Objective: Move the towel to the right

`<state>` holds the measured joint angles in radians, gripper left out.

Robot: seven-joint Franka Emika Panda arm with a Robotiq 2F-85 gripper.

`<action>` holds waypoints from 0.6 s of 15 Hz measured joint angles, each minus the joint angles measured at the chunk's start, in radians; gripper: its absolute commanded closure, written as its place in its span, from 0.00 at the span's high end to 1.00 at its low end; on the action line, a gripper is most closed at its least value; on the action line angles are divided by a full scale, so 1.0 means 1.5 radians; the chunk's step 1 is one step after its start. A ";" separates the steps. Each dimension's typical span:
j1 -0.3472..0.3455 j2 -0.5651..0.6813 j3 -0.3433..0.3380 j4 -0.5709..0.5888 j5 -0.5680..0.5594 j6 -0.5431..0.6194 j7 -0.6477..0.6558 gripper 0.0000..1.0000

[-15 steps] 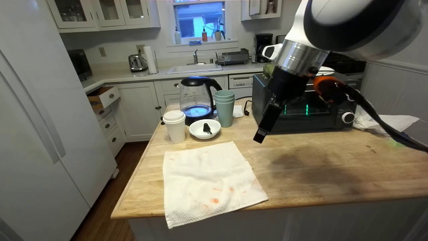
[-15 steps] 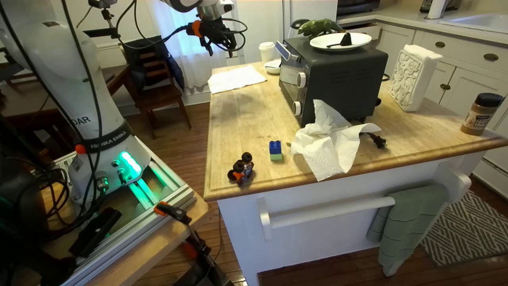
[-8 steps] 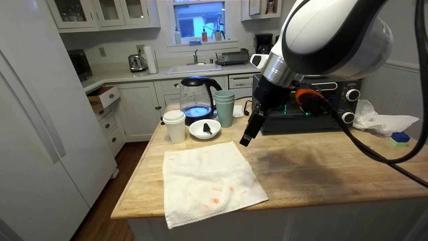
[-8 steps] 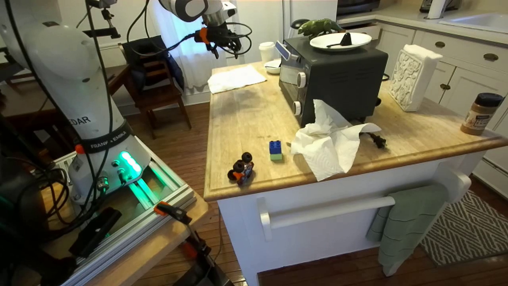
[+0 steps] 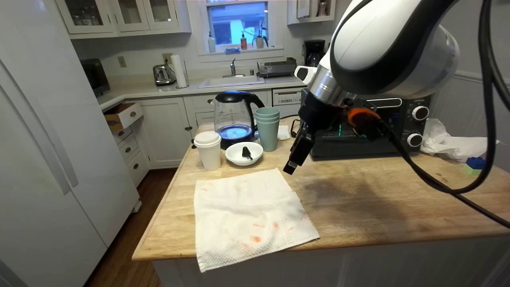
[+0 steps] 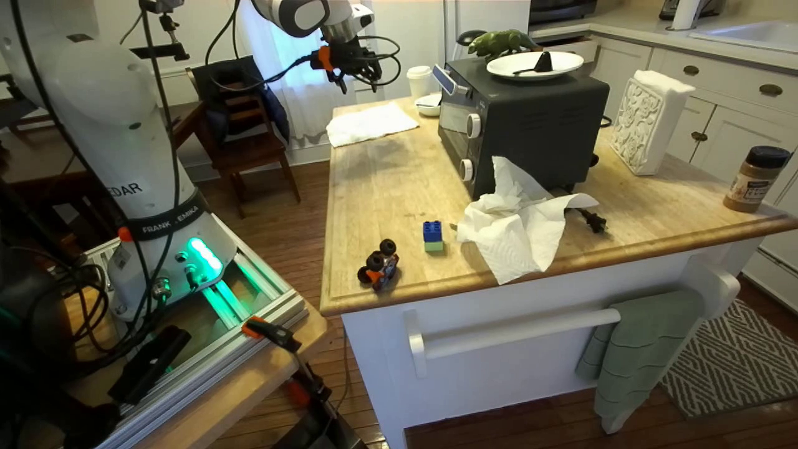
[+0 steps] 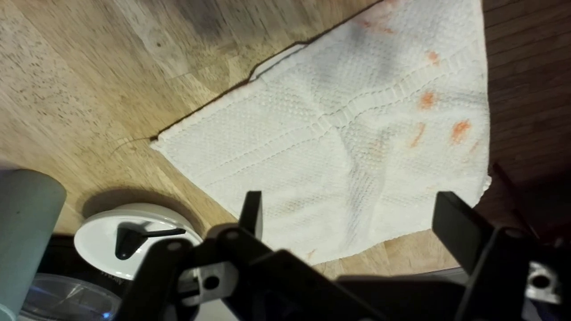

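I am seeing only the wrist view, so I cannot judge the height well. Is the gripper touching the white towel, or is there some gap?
Observer: There is a gap: in both exterior views the gripper is apart from the white towel.
Operator: Thank you. Is it the only cloth towel in this room?
Observer: No, in an exterior view a green towel hangs over a white rail.
Operator: And does some small thing stand on the wooden counter, outside my picture?
Observer: Yes, a blue toy brick sits on a green brick there.
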<state>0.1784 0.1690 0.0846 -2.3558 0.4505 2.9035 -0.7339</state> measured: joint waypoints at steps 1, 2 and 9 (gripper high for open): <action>-0.002 0.012 0.002 0.007 0.002 0.010 -0.015 0.59; -0.005 0.024 0.004 0.015 0.003 0.021 -0.030 0.52; -0.057 0.132 0.050 0.080 0.020 0.083 -0.101 0.03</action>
<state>0.0936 0.3667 0.1592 -2.2364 0.4807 3.0273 -0.8856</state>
